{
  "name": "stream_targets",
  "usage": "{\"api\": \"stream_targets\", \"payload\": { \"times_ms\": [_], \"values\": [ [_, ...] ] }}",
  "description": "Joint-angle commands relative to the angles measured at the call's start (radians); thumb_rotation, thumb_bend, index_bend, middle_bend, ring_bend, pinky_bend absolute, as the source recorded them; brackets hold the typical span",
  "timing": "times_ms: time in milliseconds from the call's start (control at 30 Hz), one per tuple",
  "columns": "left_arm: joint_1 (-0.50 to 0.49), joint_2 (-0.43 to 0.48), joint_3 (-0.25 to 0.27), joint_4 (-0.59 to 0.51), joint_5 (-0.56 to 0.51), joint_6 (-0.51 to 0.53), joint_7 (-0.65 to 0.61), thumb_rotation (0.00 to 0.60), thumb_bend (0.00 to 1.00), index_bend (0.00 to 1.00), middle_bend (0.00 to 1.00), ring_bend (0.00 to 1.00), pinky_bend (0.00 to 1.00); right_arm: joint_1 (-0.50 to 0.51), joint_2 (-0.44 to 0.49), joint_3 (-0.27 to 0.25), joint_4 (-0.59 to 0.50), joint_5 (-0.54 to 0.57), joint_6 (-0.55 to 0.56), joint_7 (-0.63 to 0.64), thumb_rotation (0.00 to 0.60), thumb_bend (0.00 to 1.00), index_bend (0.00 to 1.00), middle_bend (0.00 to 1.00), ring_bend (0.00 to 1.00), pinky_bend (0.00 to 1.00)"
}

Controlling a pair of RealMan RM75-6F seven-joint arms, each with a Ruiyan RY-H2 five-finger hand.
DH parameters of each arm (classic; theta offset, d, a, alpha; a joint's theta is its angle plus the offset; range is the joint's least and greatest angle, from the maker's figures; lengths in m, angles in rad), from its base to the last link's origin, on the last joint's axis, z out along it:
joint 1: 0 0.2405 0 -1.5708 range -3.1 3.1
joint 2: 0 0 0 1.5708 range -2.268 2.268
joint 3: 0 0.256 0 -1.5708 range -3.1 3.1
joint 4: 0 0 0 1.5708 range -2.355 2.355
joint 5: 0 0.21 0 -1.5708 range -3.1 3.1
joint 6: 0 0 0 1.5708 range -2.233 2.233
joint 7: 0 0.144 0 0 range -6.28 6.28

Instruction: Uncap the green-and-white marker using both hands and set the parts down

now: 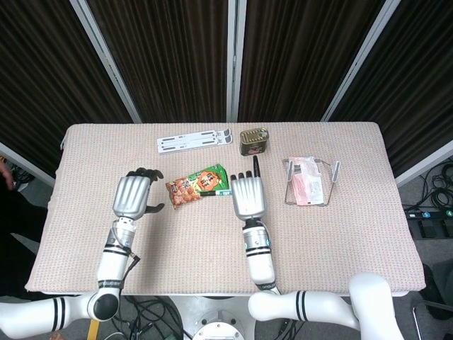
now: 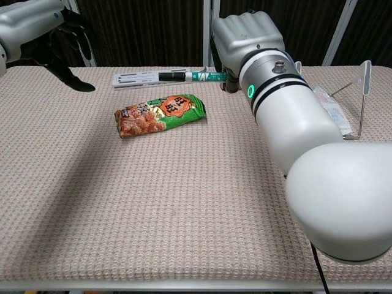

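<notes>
My right hand (image 2: 245,37) grips the green-and-white marker (image 2: 195,76) by its green end and holds it level above the table. The marker's black cap points left, out over the far end of the snack bag. In the head view the right hand (image 1: 248,196) covers only the green end of the marker; the black cap and part of the body show to the hand's left. My left hand (image 1: 132,197) hangs to the left of the bag with fingers apart and nothing in it. In the chest view the left hand (image 2: 61,40) is at the top left, well apart from the cap.
A green-and-orange snack bag (image 1: 197,185) lies between the hands. Along the far edge are a white flat strip (image 1: 195,141) and a small tin can (image 1: 253,140). A clear stand with a pink packet (image 1: 308,183) is on the right.
</notes>
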Motion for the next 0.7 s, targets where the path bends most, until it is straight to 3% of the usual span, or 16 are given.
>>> {"api": "stream_targets", "payload": {
  "times_ms": [33,267,700],
  "values": [
    [-0.029,-0.034,-0.006,0.007,-0.026,0.02,0.034,0.6,0.09,0.38,0.4,0.31,0.39,0.015,-0.022,0.009,0.041,0.008,-0.015,0.014,0.6,0.33,0.7,0.64,0.42,0.04],
    [-0.097,-0.098,-0.016,0.083,-0.08,0.005,0.077,0.6,0.1,0.39,0.41,0.33,0.42,0.04,-0.065,0.028,0.123,0.009,-0.047,0.067,0.6,0.33,0.7,0.64,0.42,0.04],
    [-0.166,-0.179,-0.052,0.181,-0.171,0.017,0.084,0.6,0.15,0.43,0.45,0.4,0.47,0.055,-0.079,0.064,0.146,-0.004,-0.053,0.128,0.6,0.33,0.7,0.64,0.42,0.04]
  ]
}}
